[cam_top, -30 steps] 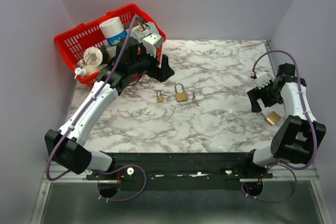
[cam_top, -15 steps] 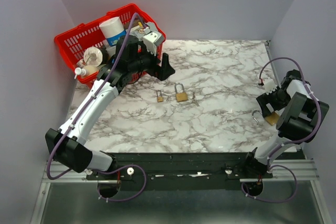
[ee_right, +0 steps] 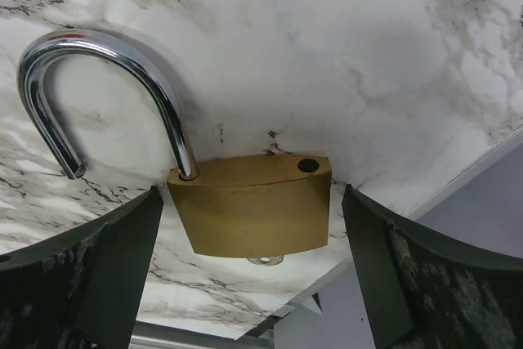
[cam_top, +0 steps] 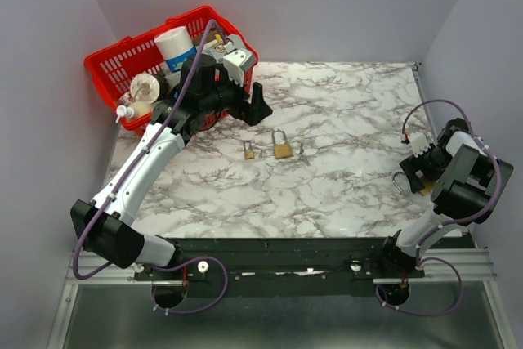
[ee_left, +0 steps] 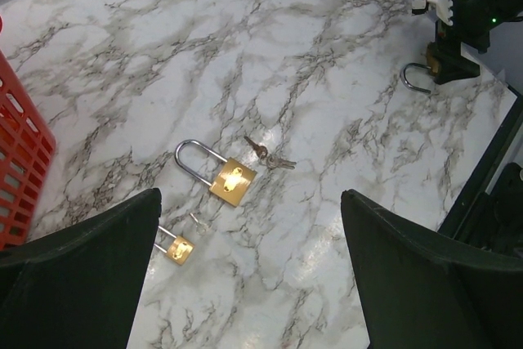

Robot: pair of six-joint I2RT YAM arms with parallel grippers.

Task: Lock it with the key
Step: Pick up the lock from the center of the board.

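A large brass padlock (ee_right: 249, 206) lies at the table's right edge with its steel shackle (ee_right: 98, 79) swung open and a key head (ee_right: 265, 260) showing under its body. My right gripper (ee_right: 252, 195) is open, one finger on each side of the body, not touching it. In the top view the right gripper (cam_top: 414, 176) sits over this lock, whose shackle (cam_top: 398, 181) pokes out to the left. My left gripper (ee_left: 251, 195) is open and empty, held high near the basket, left gripper (cam_top: 260, 108).
A medium padlock (ee_left: 231, 181), a small padlock (ee_left: 180, 248) and loose keys (ee_left: 270, 157) lie mid-table. A red basket (cam_top: 114, 63) of bottles stands at the back left. The table's right edge (ee_right: 458, 169) runs close by the large padlock.
My right arm has swung right and down, so the gripper now straddles the large padlock. The left arm has barely moved.
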